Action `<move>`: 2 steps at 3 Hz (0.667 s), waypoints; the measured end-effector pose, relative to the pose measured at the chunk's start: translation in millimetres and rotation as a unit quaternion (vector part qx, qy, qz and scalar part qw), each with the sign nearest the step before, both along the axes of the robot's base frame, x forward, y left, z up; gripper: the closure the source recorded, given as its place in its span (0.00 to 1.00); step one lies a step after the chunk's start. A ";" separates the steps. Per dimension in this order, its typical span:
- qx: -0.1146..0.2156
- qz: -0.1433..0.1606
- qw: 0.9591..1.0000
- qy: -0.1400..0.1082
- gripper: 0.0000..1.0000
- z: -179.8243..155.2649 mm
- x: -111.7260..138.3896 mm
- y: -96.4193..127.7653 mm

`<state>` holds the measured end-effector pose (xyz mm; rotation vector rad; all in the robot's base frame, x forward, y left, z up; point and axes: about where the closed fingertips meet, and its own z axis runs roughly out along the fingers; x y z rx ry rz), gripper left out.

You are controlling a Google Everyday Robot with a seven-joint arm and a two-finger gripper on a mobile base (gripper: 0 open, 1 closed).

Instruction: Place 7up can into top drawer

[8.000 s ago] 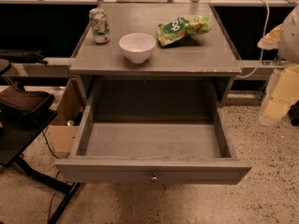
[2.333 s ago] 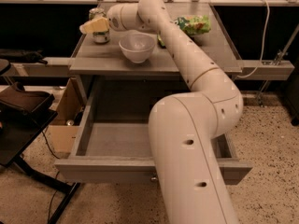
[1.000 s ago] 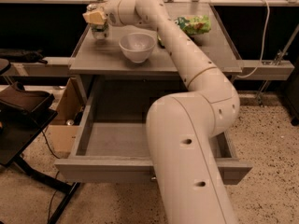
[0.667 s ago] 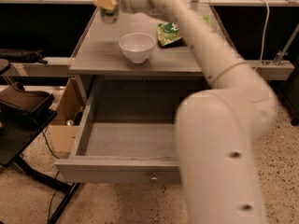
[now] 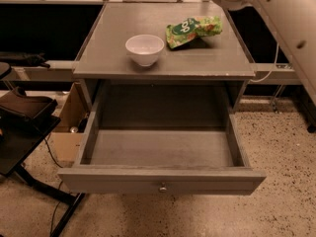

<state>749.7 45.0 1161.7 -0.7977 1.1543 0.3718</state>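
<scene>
The top drawer [image 5: 160, 151] is pulled wide open below the grey table [image 5: 197, 58], and nothing lies in it. Its round metal knob [image 5: 162, 187] faces me. The 7up can is out of view; the table's left edge, where it stood earlier, is bare. Only a white segment of my arm [image 5: 279, 11] shows, crossing the top right corner. My gripper is out of view, above the top edge of the picture.
A white bowl [image 5: 144, 49] and a green snack bag [image 5: 193, 29] sit on the table top. A cardboard box [image 5: 66, 127] and a black stand [image 5: 24, 127] are to the left of the drawer. Speckled floor lies to the right.
The gripper closed around the can at the table's left edge and lifted it. Gripper and can have since risen out of the picture.
</scene>
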 end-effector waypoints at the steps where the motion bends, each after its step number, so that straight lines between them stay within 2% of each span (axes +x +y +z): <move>1: 0.014 0.034 0.999 0.021 1.00 -16.9 -65.0 5.4; 2: 0.037 0.069 0.994 0.077 1.00 -94.8 -98.5 7.4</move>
